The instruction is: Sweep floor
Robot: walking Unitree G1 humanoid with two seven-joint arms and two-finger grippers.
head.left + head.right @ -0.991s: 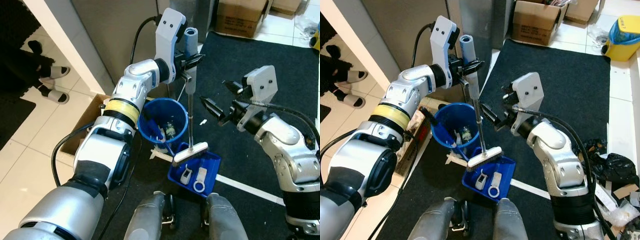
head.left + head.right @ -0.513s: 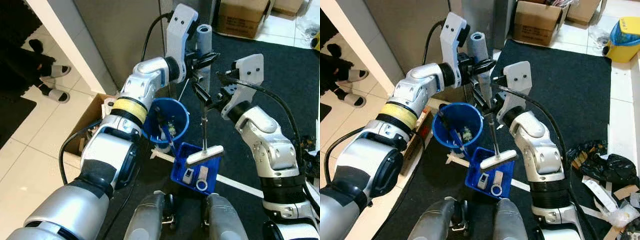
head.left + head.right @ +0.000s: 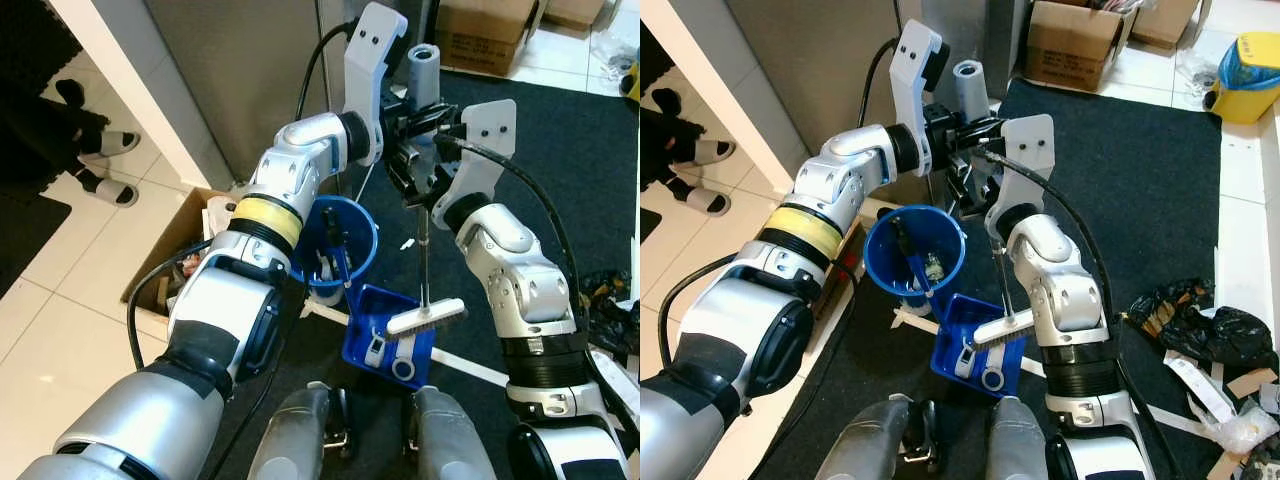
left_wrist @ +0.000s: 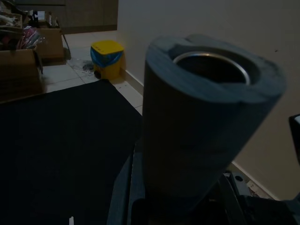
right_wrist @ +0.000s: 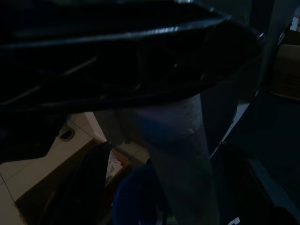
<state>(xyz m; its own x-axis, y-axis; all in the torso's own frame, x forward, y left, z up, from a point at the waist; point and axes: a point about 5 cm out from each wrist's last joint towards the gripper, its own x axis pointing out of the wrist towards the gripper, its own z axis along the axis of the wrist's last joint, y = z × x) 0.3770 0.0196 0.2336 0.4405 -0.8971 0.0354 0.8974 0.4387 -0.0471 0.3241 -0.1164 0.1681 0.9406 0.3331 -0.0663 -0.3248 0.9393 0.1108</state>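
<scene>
Black mat (image 3: 560, 150); both end effectors clamp broom (image 3: 424, 200); no legible writing.

Broom handle (image 3: 423, 120) middle behind right claw (image 3: 412, 178)

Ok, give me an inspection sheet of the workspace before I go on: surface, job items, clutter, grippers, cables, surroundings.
Surface: black mat over white tile floor.
Job items: broom held upright by its grey grip, its head over the blue dustpan; small white bits lie in the pan. Blue bucket stands beside the pan.
Clutter: black bag and paper scraps on the mat's right; white scrap on the mat.
Grippers: left gripper shut on the broom grip; right gripper at the shaft just below, closure unclear.
Cables: black cables along both arms.
Surroundings: cardboard boxes, yellow bin, open box by the wall, a person's slippered feet.
</scene>
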